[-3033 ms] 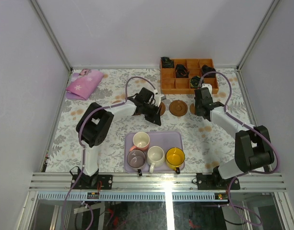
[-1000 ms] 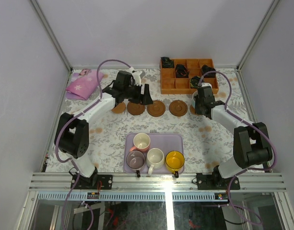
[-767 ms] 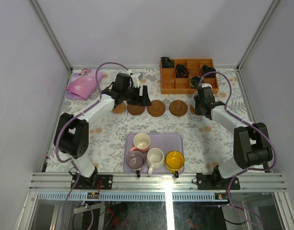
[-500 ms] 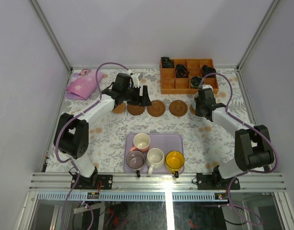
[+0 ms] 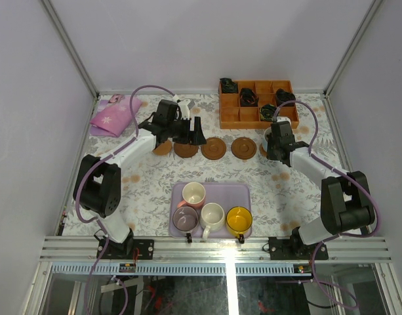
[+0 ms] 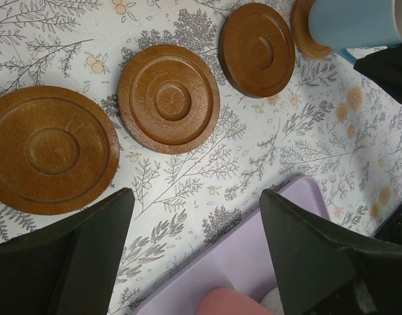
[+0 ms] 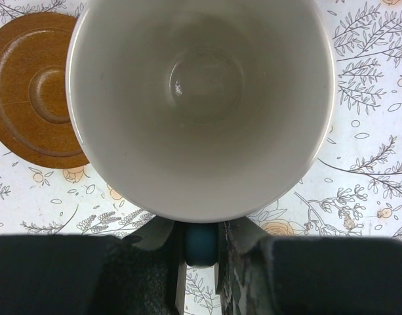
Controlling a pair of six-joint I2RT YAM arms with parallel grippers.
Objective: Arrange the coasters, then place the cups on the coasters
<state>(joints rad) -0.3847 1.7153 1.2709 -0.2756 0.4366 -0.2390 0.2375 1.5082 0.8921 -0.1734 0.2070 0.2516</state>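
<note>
Several brown coasters (image 5: 213, 148) lie in a row across the table's middle; in the left wrist view three show bare (image 6: 168, 98). My left gripper (image 5: 193, 132) (image 6: 194, 203) hovers open over the row's left part, holding nothing. At the right end the light blue cup (image 6: 355, 23) is held just above a coaster (image 6: 300, 33). My right gripper (image 5: 275, 146) (image 7: 201, 252) is shut on that cup's blue handle (image 7: 201, 244), the pale inside (image 7: 201, 98) filling its view. The pink cup (image 5: 193, 193), purple cup (image 5: 186, 217), white cup (image 5: 212, 214) and yellow cup (image 5: 239, 217) sit in the lavender tray (image 5: 227, 191).
An orange-brown compartmented box (image 5: 235, 117) holding black items stands at the back right, just behind the right gripper. A pink cloth (image 5: 114, 116) lies at the back left. The floral tablecloth (image 5: 148, 190) covers the table.
Since three seconds ago my left arm has swung left and back, from the middle coaster to the row's left part. Over the last second both arms have hardly moved.
</note>
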